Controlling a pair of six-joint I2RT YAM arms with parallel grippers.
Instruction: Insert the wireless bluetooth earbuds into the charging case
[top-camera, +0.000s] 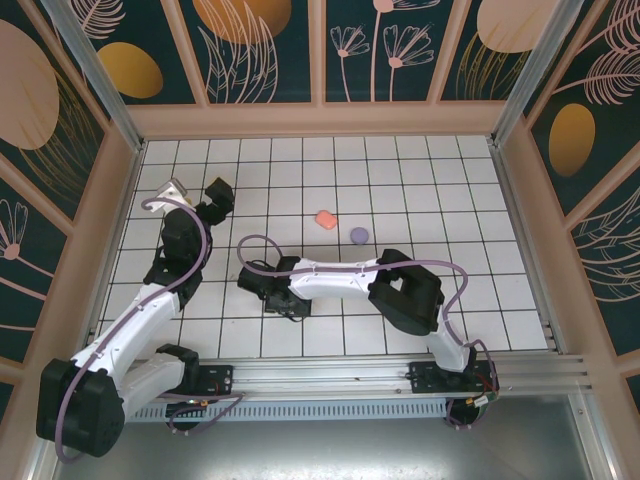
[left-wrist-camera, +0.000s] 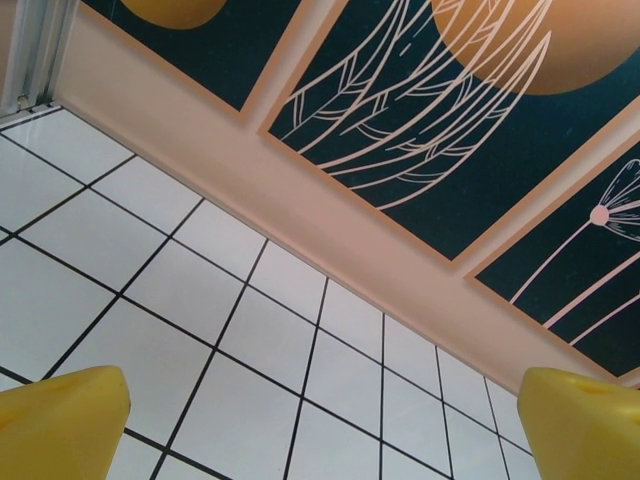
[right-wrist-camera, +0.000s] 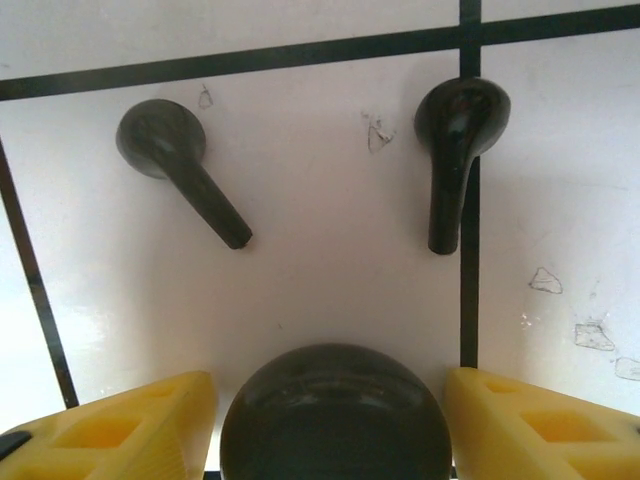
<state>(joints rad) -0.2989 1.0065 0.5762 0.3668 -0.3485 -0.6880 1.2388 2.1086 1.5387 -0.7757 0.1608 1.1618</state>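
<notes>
Black earbuds (right-wrist-camera: 180, 170): two lie apart on white tile (right-wrist-camera: 330, 250), just beyond the case, stems toward the right gripper (right-wrist-camera: 328, 385).
Handling: likely light, rigid, glossy and slippery; pinch across the stem near the bulb.
Black charging case (right-wrist-camera: 335, 420): domed, between the right jaws.
Left gripper (left-wrist-camera: 325, 400): jaws wide apart, empty.

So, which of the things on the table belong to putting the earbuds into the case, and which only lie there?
For the job:
black earbud
second black earbud
black charging case, between the fingers of the right gripper

Only lying there:
salmon-pink lump
lilac lump
(both too small to identify)
</notes>
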